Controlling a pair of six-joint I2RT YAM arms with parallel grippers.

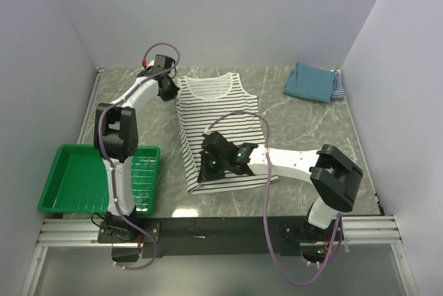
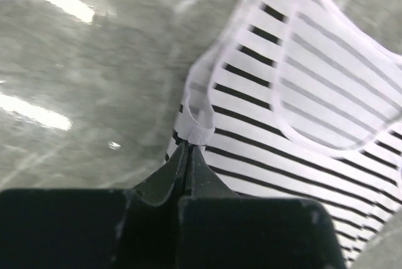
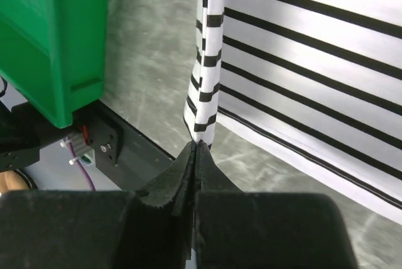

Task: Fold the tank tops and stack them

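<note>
The black-and-white striped tank top (image 1: pixel 221 126) lies spread on the table, neck to the back. My left gripper (image 1: pixel 172 88) is shut on its left underarm. My right gripper (image 1: pixel 206 164) is shut on its lower left hem corner (image 3: pixel 204 118), lifting that edge into a ridge. The teal-blue tank top (image 1: pixel 310 81) lies folded at the back right, on top of the fine navy-and-white striped one (image 1: pixel 338 86), of which only an edge shows.
A green plastic basket (image 1: pixel 73 182) sits at the front left, also in the right wrist view (image 3: pixel 56 36). White walls close the table on three sides. The black front rail (image 1: pixel 221 230) runs along the near edge.
</note>
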